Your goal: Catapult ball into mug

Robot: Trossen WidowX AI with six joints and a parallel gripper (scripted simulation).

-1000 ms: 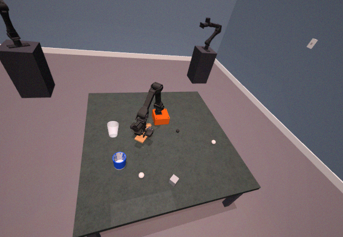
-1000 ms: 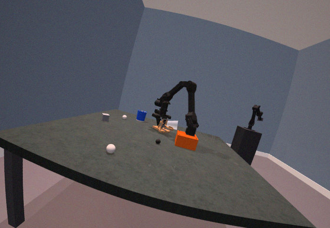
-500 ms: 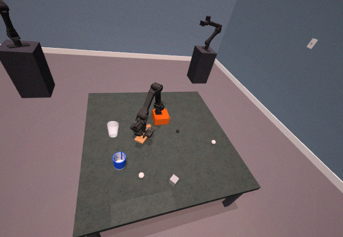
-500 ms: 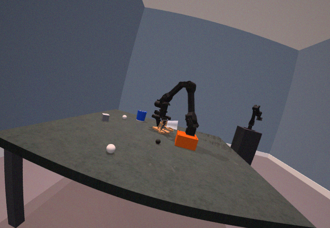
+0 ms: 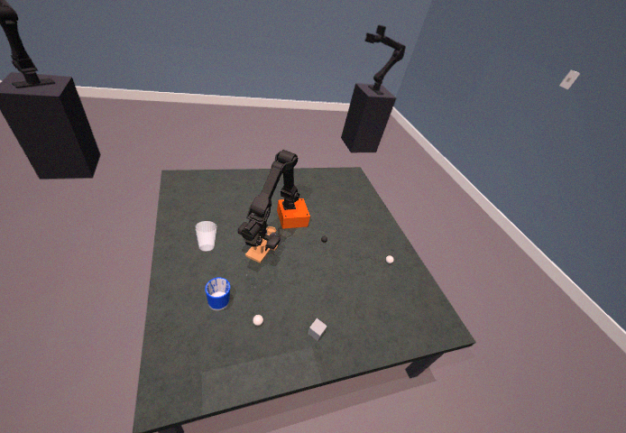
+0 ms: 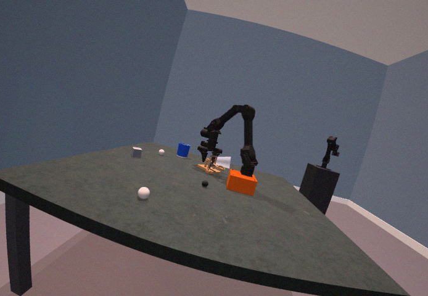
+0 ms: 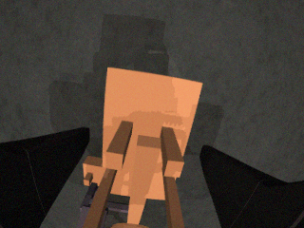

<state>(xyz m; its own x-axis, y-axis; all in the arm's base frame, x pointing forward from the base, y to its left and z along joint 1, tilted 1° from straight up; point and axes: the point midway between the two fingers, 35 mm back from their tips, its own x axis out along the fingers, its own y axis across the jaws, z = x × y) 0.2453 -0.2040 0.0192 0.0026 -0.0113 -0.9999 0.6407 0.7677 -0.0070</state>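
Observation:
The orange wooden catapult (image 5: 256, 253) (image 6: 208, 169) (image 7: 138, 90) sits on the table, its flat front end away from the robot base and its cup end nearer that base. My gripper (image 5: 262, 243) (image 6: 209, 159) (image 7: 146, 143) is open, pointing down with one finger on each side of the catapult's uprights, with gaps in the wrist view. The cup is cut off in the wrist view; whether it holds anything cannot be told. The blue mug (image 5: 217, 300) (image 6: 183, 150) stands upright beyond the catapult's front. Two white balls (image 5: 257, 319) (image 5: 389, 259) (image 6: 161, 152) (image 6: 144, 193) and a small black ball (image 5: 324, 238) (image 6: 205, 183) lie on the table.
A white ribbed cup (image 5: 206, 237) (image 6: 225, 161) stands left of the catapult in the top view. A grey cube (image 5: 317, 329) (image 6: 136, 152) lies near the front edge there. My orange base box (image 5: 295, 221) (image 6: 241, 183) is behind the catapult.

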